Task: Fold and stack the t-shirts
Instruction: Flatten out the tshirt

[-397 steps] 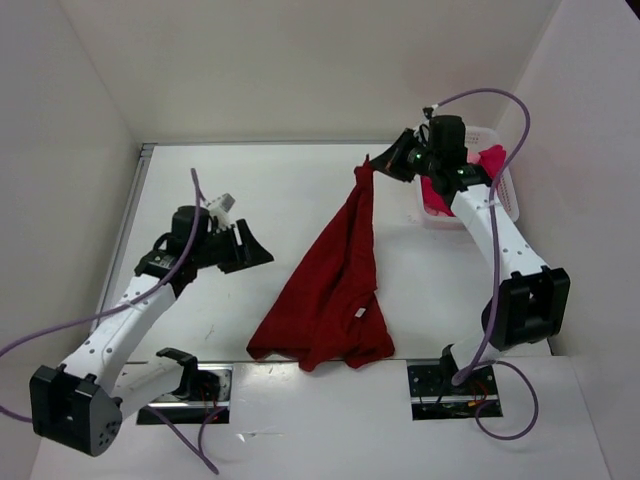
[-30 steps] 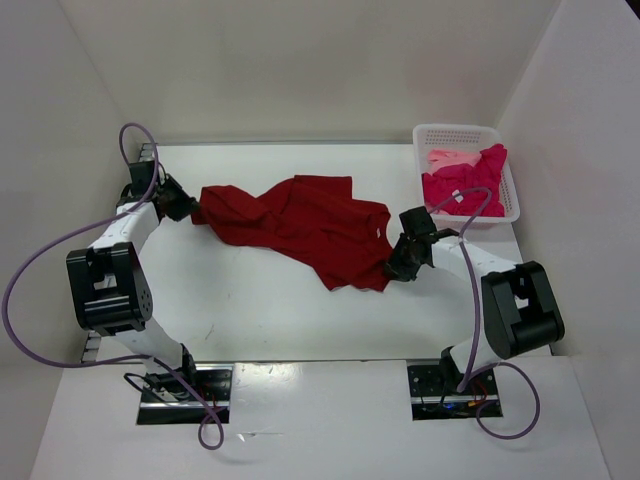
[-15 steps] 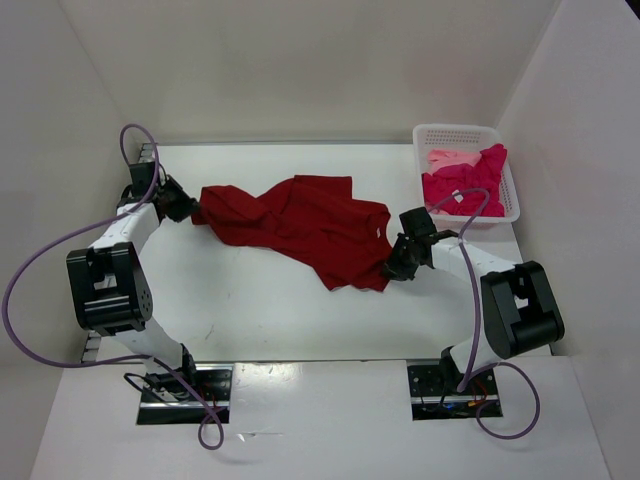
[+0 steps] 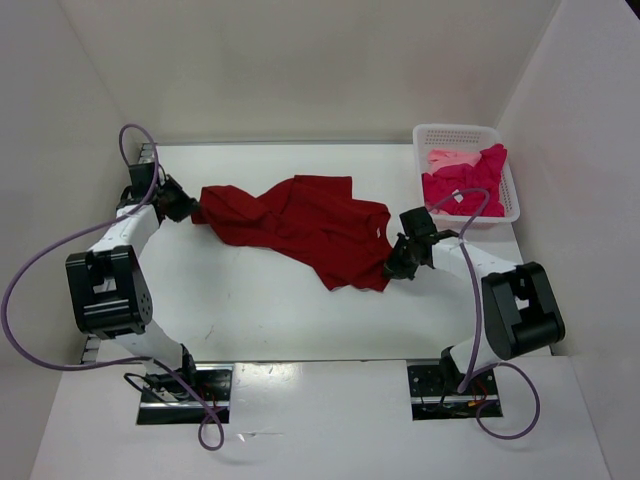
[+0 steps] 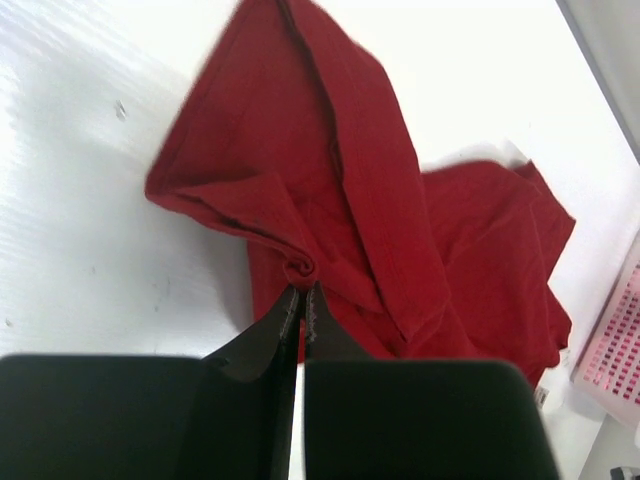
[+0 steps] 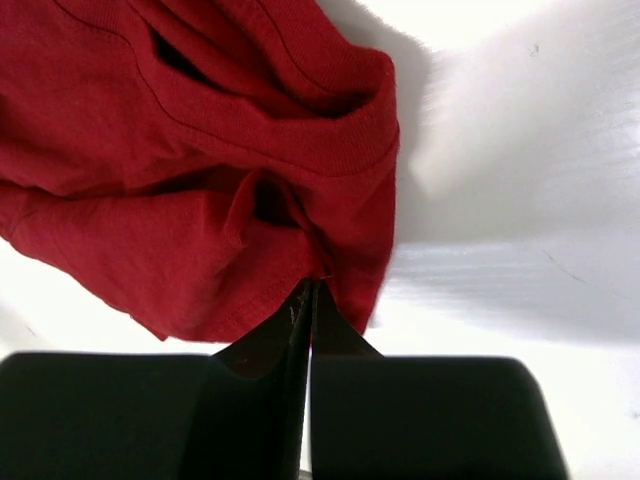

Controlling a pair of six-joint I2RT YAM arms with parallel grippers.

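Observation:
A dark red t-shirt [image 4: 300, 225] lies rumpled across the middle of the table. My left gripper [image 4: 188, 211] is shut on its left edge, pinching a small roll of cloth [image 5: 301, 272]. At the shirt's right side, my right gripper [image 4: 390, 268] is shut on a fold of the hem [image 6: 318, 270]. In the left wrist view the dark red t-shirt [image 5: 380, 220] spreads away from the jaws. In the right wrist view the dark red t-shirt [image 6: 200, 170] bunches just above the jaws. A magenta-pink t-shirt [image 4: 462, 188] and a pale pink t-shirt [image 4: 448, 157] lie in the basket.
The white perforated basket [image 4: 510, 190] stands at the back right corner, next to the right wall. White walls close in the table on the left, back and right. The arm bases [image 4: 180, 385] sit at the near edge.
My right gripper has shut on the shirt's right hem; a second ago its jaws stood apart. The left gripper and the shirt have hardly moved.

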